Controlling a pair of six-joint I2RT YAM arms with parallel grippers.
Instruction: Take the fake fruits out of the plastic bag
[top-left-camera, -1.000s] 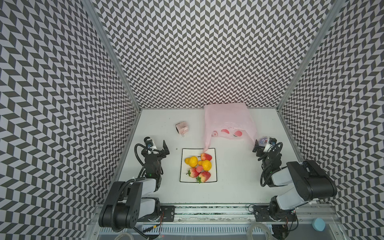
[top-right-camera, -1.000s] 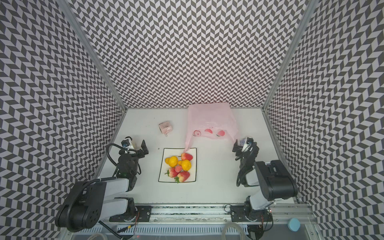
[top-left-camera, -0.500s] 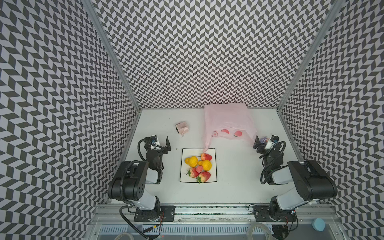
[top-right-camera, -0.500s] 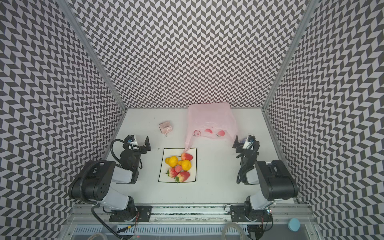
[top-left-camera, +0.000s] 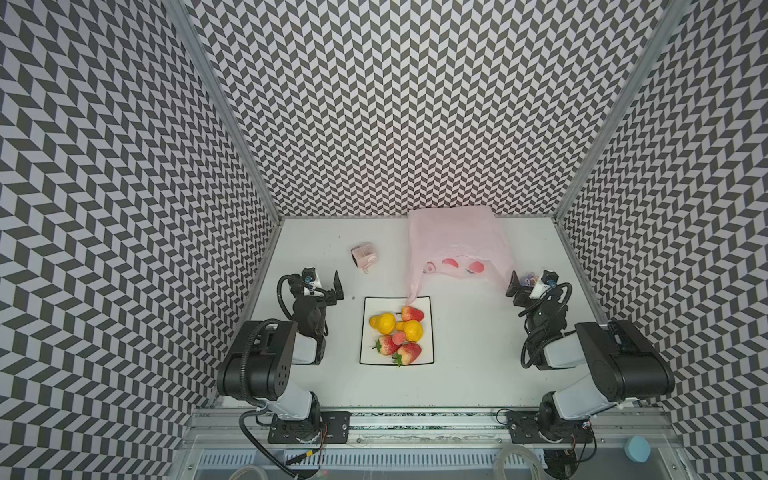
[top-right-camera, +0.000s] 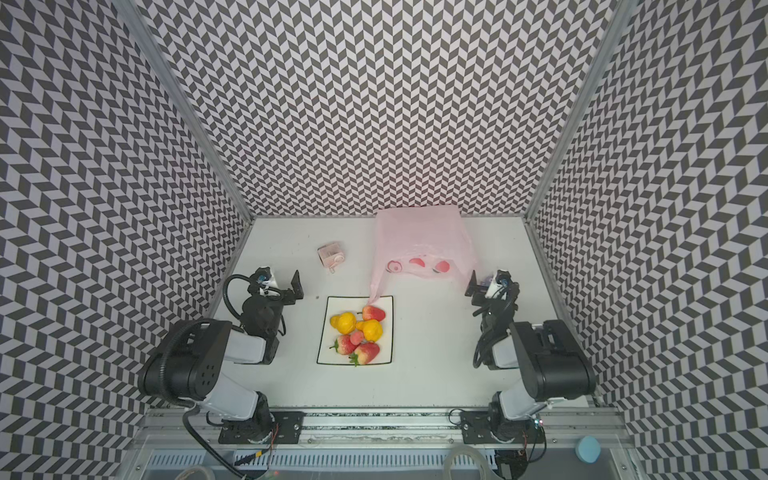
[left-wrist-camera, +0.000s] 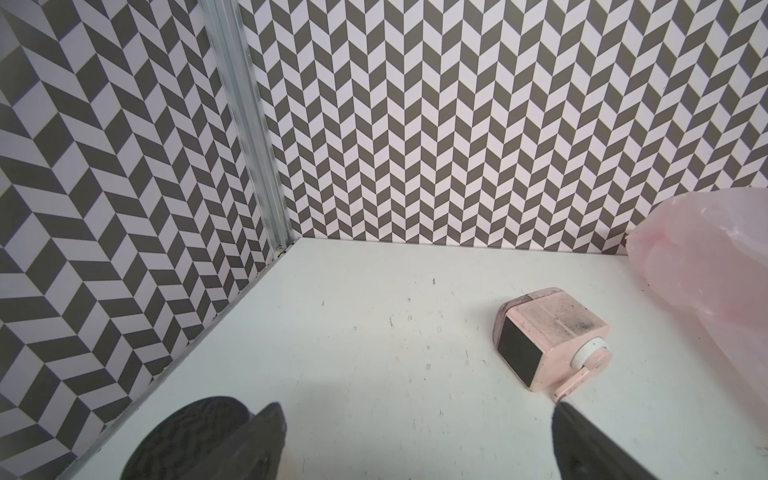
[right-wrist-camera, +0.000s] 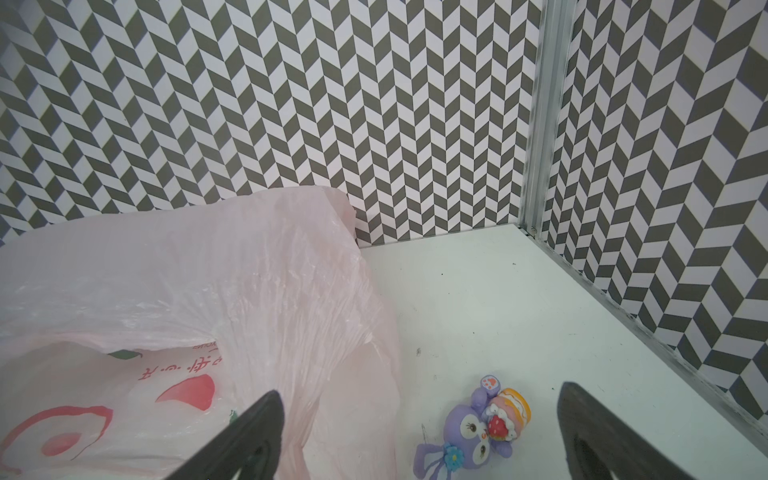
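Several fake fruits lie heaped on a white square plate (top-left-camera: 368, 357) in both top views: two yellow pears (top-left-camera: 383, 323), red strawberries (top-left-camera: 409, 352) and a small pink piece (top-left-camera: 398, 337). Behind the plate the plastic bag (top-left-camera: 453, 237) lies slumped against the back wall, one handle loop reaching the plate's rear edge. No fruit shows inside the bag (right-wrist-camera: 208, 291). My left gripper (top-left-camera: 324, 291) stands open and empty left of the plate. My right gripper (top-left-camera: 527, 286) is open and empty beside the bag's right corner.
A small pink boxy toy with a crank (top-left-camera: 364, 257) sits behind my left gripper (left-wrist-camera: 415, 411), just ahead of one finger. A tiny purple toy figure (right-wrist-camera: 478, 432) lies on the table between my right gripper's (right-wrist-camera: 419, 392) fingers. Patterned walls close three sides.
My left arm's rear links have folded up and back, and its gripper edged slightly toward the rear. The right gripper shifted a little rearward. Both stayed open.
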